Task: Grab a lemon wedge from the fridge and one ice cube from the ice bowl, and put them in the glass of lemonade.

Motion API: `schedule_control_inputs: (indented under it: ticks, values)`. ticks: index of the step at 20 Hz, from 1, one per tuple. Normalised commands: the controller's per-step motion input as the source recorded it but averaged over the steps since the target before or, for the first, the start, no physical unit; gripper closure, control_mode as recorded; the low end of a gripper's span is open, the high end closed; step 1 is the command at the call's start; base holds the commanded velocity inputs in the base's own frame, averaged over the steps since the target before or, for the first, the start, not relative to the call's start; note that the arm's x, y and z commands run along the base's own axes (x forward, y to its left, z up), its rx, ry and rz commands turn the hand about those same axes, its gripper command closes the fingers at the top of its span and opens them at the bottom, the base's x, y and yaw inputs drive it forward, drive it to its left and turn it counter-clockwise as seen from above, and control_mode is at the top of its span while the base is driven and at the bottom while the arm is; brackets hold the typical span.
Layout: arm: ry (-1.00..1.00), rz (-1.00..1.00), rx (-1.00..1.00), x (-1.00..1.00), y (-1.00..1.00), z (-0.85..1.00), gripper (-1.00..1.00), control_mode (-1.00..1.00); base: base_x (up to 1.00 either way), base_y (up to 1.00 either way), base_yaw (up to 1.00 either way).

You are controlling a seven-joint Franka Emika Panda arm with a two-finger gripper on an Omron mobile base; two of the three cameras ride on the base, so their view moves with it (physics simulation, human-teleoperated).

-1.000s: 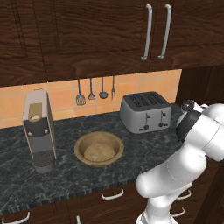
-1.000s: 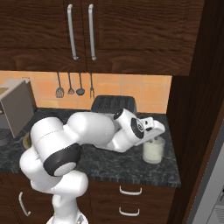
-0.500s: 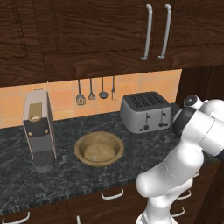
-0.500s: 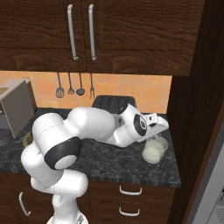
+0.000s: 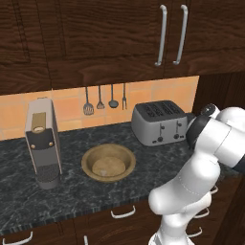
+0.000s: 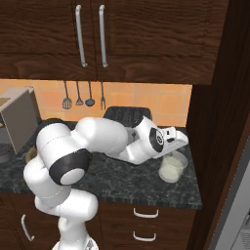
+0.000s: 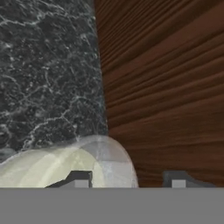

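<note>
- Two gripper fingertips stand spread above the glass of lemonade, holding nothing.
- Glass rests on the dark counter, beside the wooden wall.
- Ice bowl sits left of the toaster.

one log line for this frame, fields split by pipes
stage: drop at glass | gripper: open, over rim of glass of lemonade | held: nothing seen | ice bowl: on counter, left of toaster

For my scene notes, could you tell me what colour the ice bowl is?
The ice bowl is tan-brown, clearest in the left base view.
</note>
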Motion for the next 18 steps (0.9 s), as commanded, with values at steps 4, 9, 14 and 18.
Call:
schedule_control_inputs:
  ticks: [4,9,14,18]
  values:
    - [-0.03,-0.03,-0.01,-0.56,0.10,-0.36,-1.00,-1.00,0.00,0.00,0.00]
    - [-0.01,-0.10,0.01,-0.46,0.17,-0.39,-1.00,-1.00,0.00,0.00,0.00]
    - [0.00,-0.13,0.11,-0.05,0.17,-0.29,-1.00,-1.00,0.00,0.00,0.00]
    - [0.00,-0.11,0.17,0.06,0.11,-0.12,-1.00,-1.00,0.00,0.00,0.00]
